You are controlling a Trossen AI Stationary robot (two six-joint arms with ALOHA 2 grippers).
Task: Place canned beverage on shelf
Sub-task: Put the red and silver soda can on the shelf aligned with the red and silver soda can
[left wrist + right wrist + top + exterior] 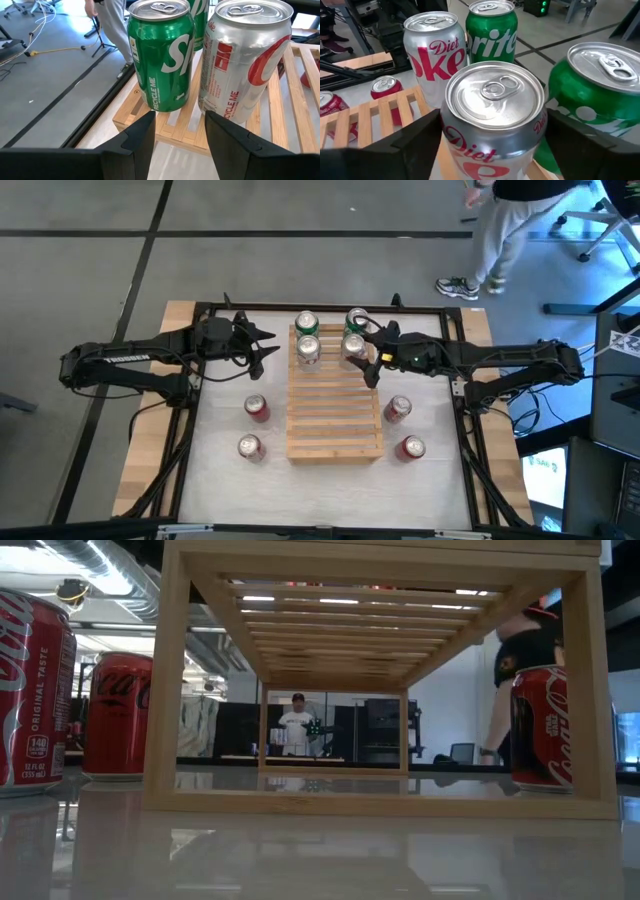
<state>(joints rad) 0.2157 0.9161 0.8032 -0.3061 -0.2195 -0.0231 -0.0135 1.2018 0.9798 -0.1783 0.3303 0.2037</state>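
Note:
The slatted wooden shelf [335, 415] [380, 802] stands on its side frames in the middle of the white table. Four cans stand on its far end: a green one [306, 323] [161, 55], a silver one [308, 350] [242, 60], another green one [357, 319] [595, 95] and a silver Diet Coke can [352, 346] [492, 115]. My right gripper [366, 356] [492, 127] reaches in from the right and is closing on that Diet Coke can. My left gripper [268, 345] [180, 125] waits open off the shelf's far left corner, nothing between its fingers. My right gripper straddles the Diet Coke can at its side wall [451, 142], just below the top rim, one finger [417, 137] on each side. The fingers come from the table's right, slanting a little downward. The can stands upright on the shelf's far slats.
Two red cans [257, 408] [249, 446] stand on the table left of the shelf and two [398, 408] [411, 447] on its right. The shelf's near slats are bare. A person [505, 230] walks beyond the table's far right corner.

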